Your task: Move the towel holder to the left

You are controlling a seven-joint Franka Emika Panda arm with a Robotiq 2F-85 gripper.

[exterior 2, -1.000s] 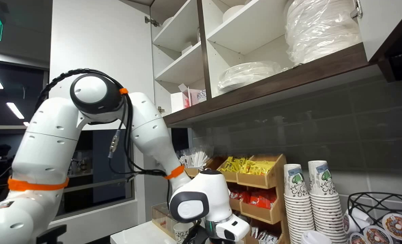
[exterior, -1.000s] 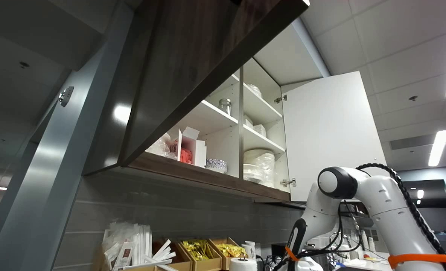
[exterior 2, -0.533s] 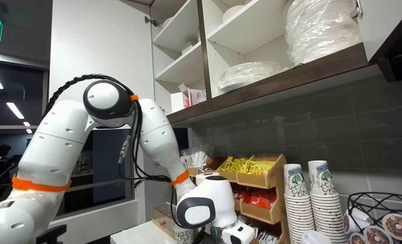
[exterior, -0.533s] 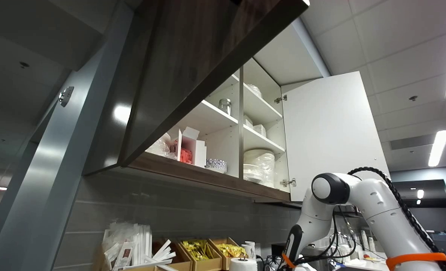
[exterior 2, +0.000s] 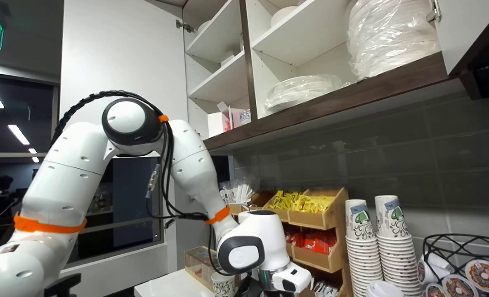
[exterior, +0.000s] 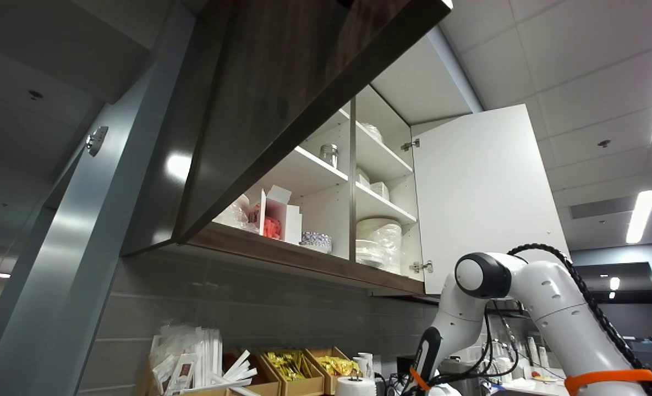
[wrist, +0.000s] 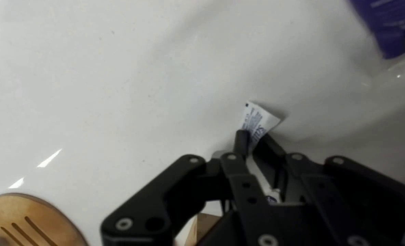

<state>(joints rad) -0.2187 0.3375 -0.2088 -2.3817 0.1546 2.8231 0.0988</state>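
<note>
A white roll with a small metal piece on top, seemingly the towel holder (exterior: 355, 386), shows at the bottom of an exterior view, its lower part cut off. In an exterior view the robot's hand covers most of this towel holder (exterior 2: 249, 212); the top loop shows. My gripper (wrist: 251, 140) is low over a white surface, apart from the holder as far as I can tell. Its black fingers (wrist: 242, 140) pinch a small white packet (wrist: 261, 119) with blue print, which sticks out past the fingertips. The exterior views cut off or hide the fingertips.
A wooden rack (exterior 2: 343, 235) of packets stands beside the hand, with stacked paper cups (exterior 2: 364, 251) and a wire basket (exterior 2: 454, 239) further along. Cabinet shelves (exterior 2: 335, 99) hang above. The wrist view shows a purple bag (wrist: 390, 27) and a slotted wooden piece (wrist: 31, 218).
The elbow and hand have come lower, leftward in an exterior view and rightward in an exterior view, uncovering the holder's top there. Over the last half second the arm barely moved.
</note>
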